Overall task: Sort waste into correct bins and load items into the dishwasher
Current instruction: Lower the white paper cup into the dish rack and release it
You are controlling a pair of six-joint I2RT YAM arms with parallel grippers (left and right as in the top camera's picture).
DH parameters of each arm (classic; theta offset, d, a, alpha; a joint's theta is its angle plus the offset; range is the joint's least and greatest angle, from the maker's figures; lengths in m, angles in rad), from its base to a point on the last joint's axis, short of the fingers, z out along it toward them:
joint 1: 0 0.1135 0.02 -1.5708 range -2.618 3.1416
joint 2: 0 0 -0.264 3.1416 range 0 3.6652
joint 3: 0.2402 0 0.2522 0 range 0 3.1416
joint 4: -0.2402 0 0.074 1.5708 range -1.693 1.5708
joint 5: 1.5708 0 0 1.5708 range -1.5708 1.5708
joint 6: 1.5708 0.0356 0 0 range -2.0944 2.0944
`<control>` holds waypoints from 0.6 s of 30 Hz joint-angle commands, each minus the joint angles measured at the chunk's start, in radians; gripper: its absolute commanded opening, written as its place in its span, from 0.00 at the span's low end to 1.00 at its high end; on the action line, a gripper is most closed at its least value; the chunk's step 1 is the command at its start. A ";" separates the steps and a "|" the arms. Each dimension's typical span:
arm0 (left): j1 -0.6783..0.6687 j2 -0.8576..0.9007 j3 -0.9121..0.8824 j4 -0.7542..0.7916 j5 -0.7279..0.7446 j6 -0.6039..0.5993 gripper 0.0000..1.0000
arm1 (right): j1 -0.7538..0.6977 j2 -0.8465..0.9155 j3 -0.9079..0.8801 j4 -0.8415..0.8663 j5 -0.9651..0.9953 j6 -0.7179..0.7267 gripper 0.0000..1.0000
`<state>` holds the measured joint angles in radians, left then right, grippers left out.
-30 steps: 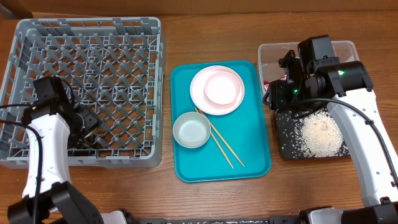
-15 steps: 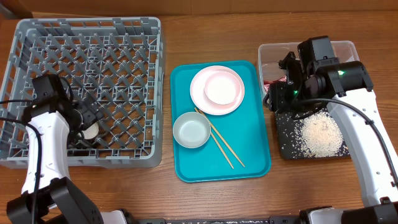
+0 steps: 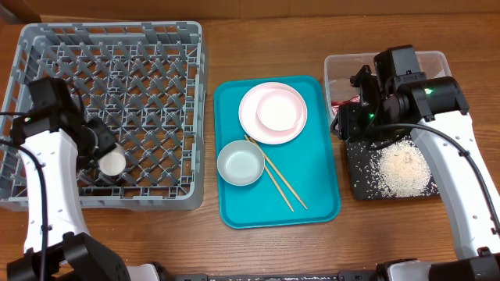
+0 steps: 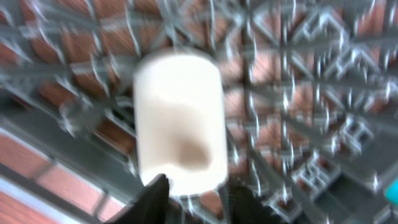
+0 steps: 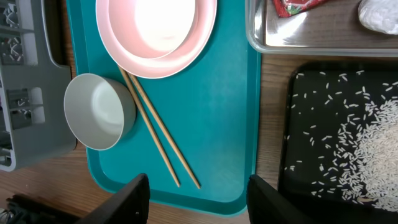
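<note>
The small white cup [image 3: 112,162] lies on its side in the grey dish rack [image 3: 141,47]. My left gripper [image 3: 100,147] is closing just behind it; in the left wrist view its fingers [image 4: 198,188] straddle the near end of the cup [image 4: 179,118] without gripping. The pink plate [image 3: 250,109] with the small pink bowl [image 3: 281,109], the pale grey bowl [image 3: 241,163] and the chopsticks [image 3: 277,178] lie on the teal tray [image 3: 312,195]. My right gripper [image 5: 199,199] is open and empty, hovering at the tub's front left corner [image 3: 351,121].
The clear tub [image 3: 332,66] holds the red-and-white wrapper [image 5: 295,6] and the white scrap [image 5: 379,12]. The black tray [image 3: 359,183] in front of it holds rice [image 3: 402,170]. The rack's right wall stands close to the teal tray.
My left gripper drew back up from the cup in the rack and partly closed. The right arm has not moved.
</note>
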<state>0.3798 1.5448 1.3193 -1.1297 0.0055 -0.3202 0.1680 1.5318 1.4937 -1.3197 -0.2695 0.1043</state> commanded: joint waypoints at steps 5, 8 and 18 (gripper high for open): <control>-0.048 -0.019 -0.030 -0.075 0.009 0.010 0.09 | 0.000 -0.005 0.012 0.005 0.007 -0.001 0.52; -0.047 -0.018 -0.056 -0.037 -0.048 0.010 0.09 | 0.000 -0.005 0.012 0.005 0.007 -0.001 0.52; -0.038 -0.014 -0.057 0.040 -0.169 0.010 0.13 | 0.000 -0.005 0.012 0.004 0.007 -0.001 0.52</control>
<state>0.3347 1.5448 1.2648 -1.1004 -0.0734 -0.3141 0.1680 1.5318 1.4937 -1.3201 -0.2695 0.1043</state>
